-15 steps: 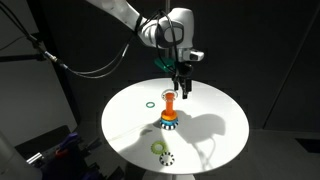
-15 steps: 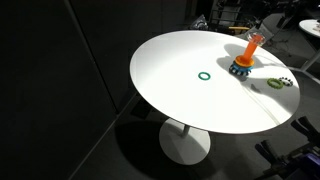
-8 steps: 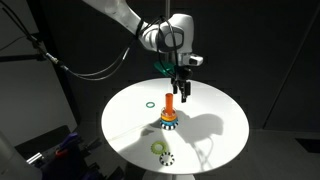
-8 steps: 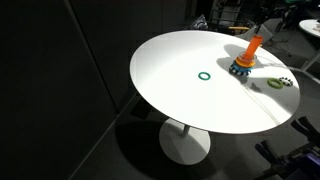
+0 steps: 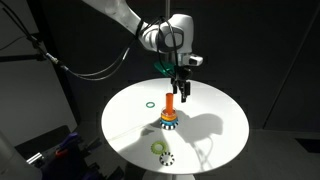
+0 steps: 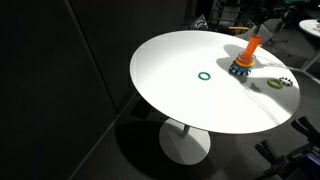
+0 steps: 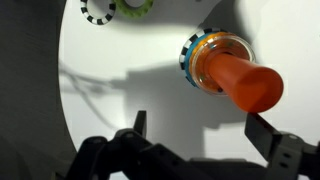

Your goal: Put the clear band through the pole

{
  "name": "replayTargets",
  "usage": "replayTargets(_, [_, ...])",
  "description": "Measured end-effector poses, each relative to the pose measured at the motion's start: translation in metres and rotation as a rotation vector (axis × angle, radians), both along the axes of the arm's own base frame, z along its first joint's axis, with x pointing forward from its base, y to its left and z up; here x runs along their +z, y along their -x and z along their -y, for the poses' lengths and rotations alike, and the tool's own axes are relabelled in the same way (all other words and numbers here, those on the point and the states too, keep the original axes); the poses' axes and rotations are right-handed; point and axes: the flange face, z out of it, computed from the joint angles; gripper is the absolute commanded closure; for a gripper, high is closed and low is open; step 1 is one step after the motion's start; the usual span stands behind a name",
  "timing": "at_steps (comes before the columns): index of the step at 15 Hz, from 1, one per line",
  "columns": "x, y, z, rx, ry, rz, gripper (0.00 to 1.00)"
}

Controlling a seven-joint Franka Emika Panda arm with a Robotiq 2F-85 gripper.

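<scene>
Standing on a single foot, round white worktop. Arm reaches in from above. Pincer hangs just beside the pole top; in the wrist view its fingers are spread wide with nothing seen between them. Pole upright, near centre. Dark green ring lies flat, well apart from the pole. Yellow-green ring and dotted ring lie side by side near the rim. Clear band on the stack around the pole.
</scene>
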Motion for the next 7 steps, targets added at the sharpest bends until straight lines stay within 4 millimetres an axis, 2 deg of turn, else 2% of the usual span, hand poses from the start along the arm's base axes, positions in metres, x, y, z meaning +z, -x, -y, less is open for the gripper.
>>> replayTargets(7, [-0.0004,0.0011,0.0000,-0.002,-0.004,-0.017,0.00])
